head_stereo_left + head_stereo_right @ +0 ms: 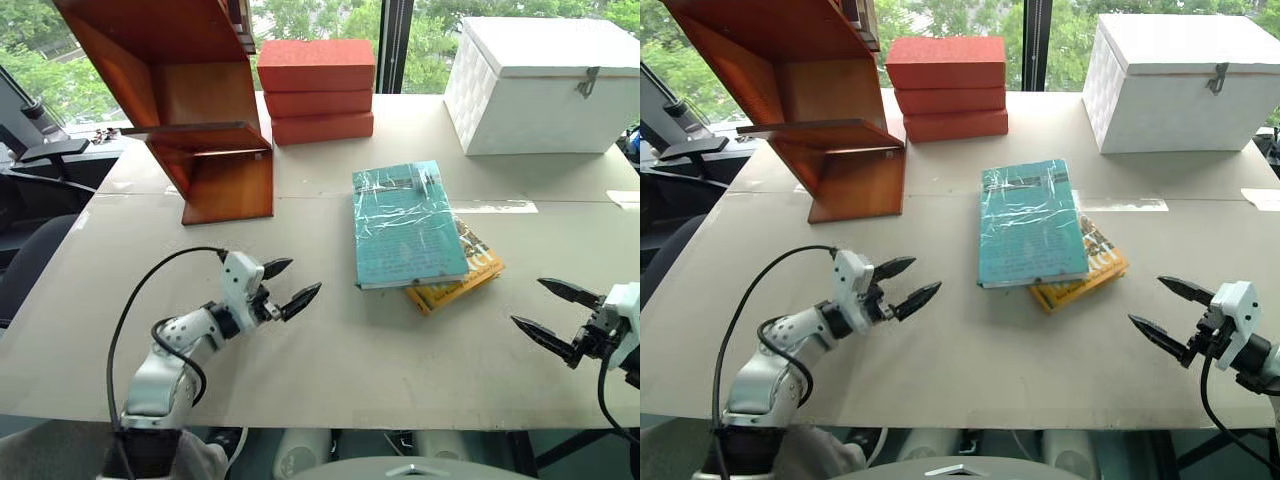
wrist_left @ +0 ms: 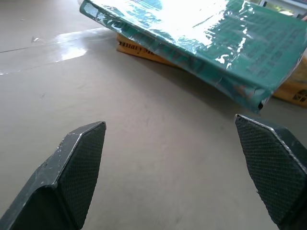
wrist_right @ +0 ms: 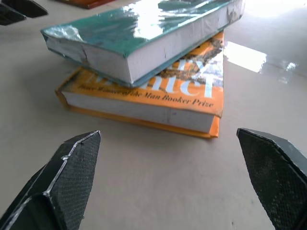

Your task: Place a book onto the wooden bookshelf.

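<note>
The teal book point(image 1: 408, 225) in crinkled clear wrap lies flat mid-table, resting on a yellow-orange book point(image 1: 462, 276). The wooden bookshelf point(image 1: 195, 110) stands at the back left, reddish-brown with slanted panels and a horizontal board. My left gripper point(image 1: 292, 285) is open above the table, left of the books and pointing toward them, with a clear gap between. My right gripper point(image 1: 548, 311) is open near the front right, aimed at the books' near corner. The left wrist view has the teal book point(image 2: 225, 43) ahead of the fingers. In the right wrist view both books point(image 3: 144, 52) lie ahead.
Three stacked orange-red boxes point(image 1: 316, 90) stand behind the books, beside the shelf. A white chest point(image 1: 545, 85) occupies the back right. A strip of tape point(image 1: 500, 207) crosses the tabletop. Windows run along the far side of the table.
</note>
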Robot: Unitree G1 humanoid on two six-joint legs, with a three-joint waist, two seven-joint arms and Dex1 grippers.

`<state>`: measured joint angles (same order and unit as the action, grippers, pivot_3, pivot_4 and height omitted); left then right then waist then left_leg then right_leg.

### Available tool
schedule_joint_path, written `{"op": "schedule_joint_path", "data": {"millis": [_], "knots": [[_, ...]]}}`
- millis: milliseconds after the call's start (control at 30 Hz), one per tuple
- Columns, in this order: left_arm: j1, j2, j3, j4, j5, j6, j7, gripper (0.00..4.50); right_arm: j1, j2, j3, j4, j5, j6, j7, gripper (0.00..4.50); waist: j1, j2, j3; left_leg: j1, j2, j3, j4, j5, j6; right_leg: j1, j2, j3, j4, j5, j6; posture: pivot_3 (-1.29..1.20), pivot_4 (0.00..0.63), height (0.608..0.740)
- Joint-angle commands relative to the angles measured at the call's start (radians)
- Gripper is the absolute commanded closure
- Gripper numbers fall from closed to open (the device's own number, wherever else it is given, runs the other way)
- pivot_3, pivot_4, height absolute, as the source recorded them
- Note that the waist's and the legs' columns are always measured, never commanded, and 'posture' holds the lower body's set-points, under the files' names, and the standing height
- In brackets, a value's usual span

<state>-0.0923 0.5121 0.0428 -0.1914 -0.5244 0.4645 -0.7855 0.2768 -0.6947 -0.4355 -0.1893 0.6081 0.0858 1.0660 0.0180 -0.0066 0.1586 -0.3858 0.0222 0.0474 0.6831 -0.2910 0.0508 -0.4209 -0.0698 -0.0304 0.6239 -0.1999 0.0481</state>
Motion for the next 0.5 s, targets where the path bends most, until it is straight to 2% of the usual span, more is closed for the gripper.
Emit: {"op": "schedule_joint_path", "data": {"millis": [33,133,267,500], "knots": [[-0.098,-0.001,-0.043,0.006,-0.109,0.271,0.012,0.08,0.032,-0.019,-0.07,-0.173,0.12,0.106,-0.055,0.0,-0.003,0.0,0.0,0.0,0.0,0.0,0.0,0.0,0.0,0.0,0.0,0.0,0.0,0.0,0.0,0.0,0.15,0.74],[-0.25,-0.109,0.033,0.136,-0.222,0.469,0.128,0.08,0.067,-0.033,-0.08,-0.315,0.178,0.181,-0.099,0.0,-0.002,-0.003,0.002,0.0,0.0,-0.001,0.0,0.0,0.0,0.0,0.001,0.0,0.0,0.0,0.0,0.0,0.15,0.74],[-0.383,-0.202,0.091,0.261,-0.303,0.64,0.199,0.08,0.084,-0.03,-0.118,-0.408,0.212,0.22,-0.15,0.0,-0.006,-0.009,0.005,-0.001,-0.001,-0.002,0.001,0.0,0.0,0.0,0.001,0.0,0.001,0.002,0.003,0.0,0.15,0.74],[-0.532,-0.3,0.123,0.448,-0.332,0.785,0.229,0.08,0.108,-0.013,-0.171,-0.464,0.261,0.237,-0.185,0.0,-0.002,-0.011,0.006,-0.002,-0.005,-0.003,0.001,0.0,0.0,0.0,0.001,0.0,0.0,0.002,0.004,0.0,0.15,0.74]]}}
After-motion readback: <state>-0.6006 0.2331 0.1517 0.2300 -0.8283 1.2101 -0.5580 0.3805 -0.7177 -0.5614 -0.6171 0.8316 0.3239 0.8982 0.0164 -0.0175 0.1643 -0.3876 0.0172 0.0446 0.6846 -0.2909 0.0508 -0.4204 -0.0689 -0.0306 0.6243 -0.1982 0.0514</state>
